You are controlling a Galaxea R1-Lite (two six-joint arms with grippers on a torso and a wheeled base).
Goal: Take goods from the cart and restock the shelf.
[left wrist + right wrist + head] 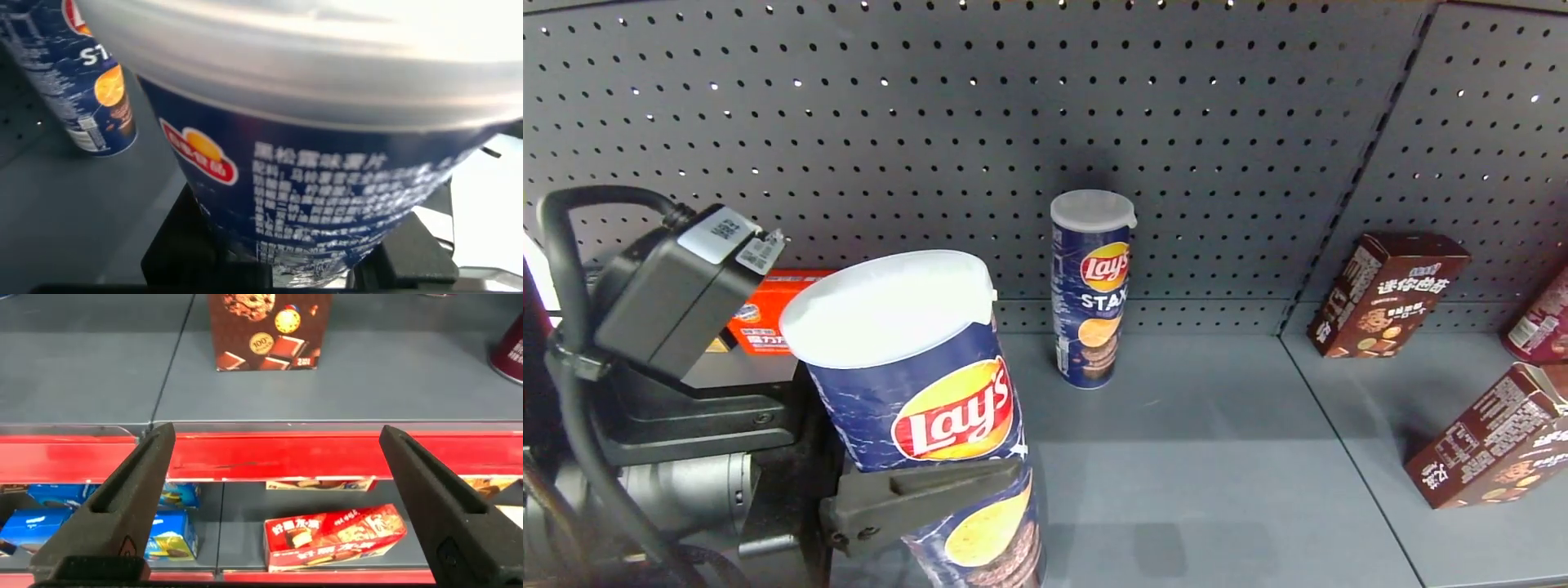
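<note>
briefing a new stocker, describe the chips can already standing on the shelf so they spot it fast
Look at the grey pegboard wall and the shelf below it. Near the middle, by the wall, stands a dark blue chips can with a pale lid. Unlike the twin can tilted in the left gripper, it stands upright and free, left of the brown boxes.

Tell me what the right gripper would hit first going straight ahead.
Likely the red shelf edge, dead ahead of the right gripper, though depth is unclear; the brown box stands beyond it.
</note>
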